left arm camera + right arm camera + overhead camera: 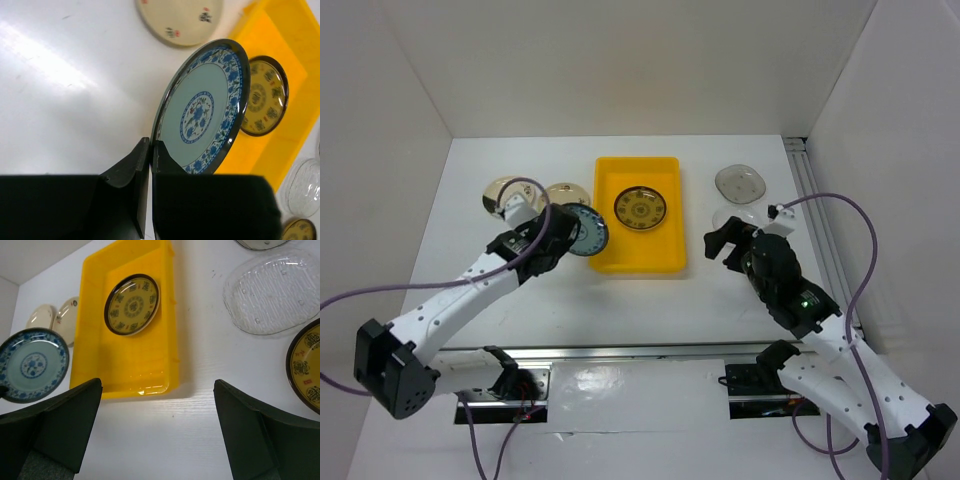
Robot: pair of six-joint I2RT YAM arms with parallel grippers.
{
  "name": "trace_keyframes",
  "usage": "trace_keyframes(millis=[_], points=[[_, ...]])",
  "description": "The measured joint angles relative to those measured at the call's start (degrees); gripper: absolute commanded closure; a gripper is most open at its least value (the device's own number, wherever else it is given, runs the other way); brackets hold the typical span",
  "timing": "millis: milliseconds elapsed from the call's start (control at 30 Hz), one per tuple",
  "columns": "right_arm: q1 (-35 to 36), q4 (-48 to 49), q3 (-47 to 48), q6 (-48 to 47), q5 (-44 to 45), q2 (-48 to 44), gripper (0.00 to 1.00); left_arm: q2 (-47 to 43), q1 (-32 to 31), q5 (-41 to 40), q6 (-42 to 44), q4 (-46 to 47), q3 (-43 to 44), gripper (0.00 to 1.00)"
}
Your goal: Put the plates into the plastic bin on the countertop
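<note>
Left gripper [150,150], at the bottom centre of the left wrist view, is clamped on the lower rim of a blue-and-white patterned plate [202,110], its two dark fingers pressed together with the rim pinched between them. That plate stands tilted on edge, rising up and to the right from the fingers. In the top view the same plate [588,232] sits at the tip of the left gripper [565,232], left of centre, just beside the left wall of the yellow plastic bin [610,262].

One brown-gold plate [640,209] lies flat inside the bin, toward its far end. Two cream plates [503,195] [565,193] lie on the white countertop [620,310] in the upper left, beyond the left gripper.

Right gripper [732,243], right of centre in the top view, has its jaws spread wide and holds nothing; it is close to the right side of the bin. In the right wrist view a clear glass plate [272,292] lies at upper right, and a second brown-gold plate [307,370] is cut off by the right edge. A smoky grey plate [740,183] lies farther back, right of the bin.

Plain white walls [620,60] close in the countertop on three sides. A metal rail [620,352] runs along the bottom of the top view.
</note>
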Motion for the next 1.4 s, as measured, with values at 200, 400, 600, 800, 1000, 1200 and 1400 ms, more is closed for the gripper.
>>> trace_keyframes(millis=[200, 400, 600, 800, 1000, 1200, 1400], points=[[0.0, -1.79, -1.6, 4.26, 3.74, -1.7, 0.0, 12.11, -1.4, 1.46, 11.63, 11.69, 6.36, 1.0], [-0.09, -6.03, -4.48, 9.14, 6.91, -3.93, 0.0, 27.65, 1.84, 10.25, 21.53, 22.69, 14.56, 1.0], [-0.11, -8.2, -4.68, 10.56, 7.91, -5.97, 0.0, 38.36, 7.5, 21.16, 26.58, 29.27, 18.6, 0.99], [-0.11, -9.68, -4.76, 12.0, 8.48, -7.67, 0.0, 43.47, 9.07, 27.89, 28.83, 31.41, 22.88, 0.54], [-0.09, -15.19, -5.51, 18.08, 11.45, -7.85, 0.0, 43.41, 8.55, 30.84, 29.94, 32.28, 24.74, 0.09], [-0.11, -25.07, -5.49, 30.6, 14.88, -1.16, 0.0, 40.3, 6.64, 32.09, 31.04, 31.65, 23.52, 0.0], [-0.11, -28.02, -9.92, 42.62, 15.47, -3.48, 0.0, 32.2, 3.93, 33.2, 33.24, 28.5, 21.99, 0.0]])
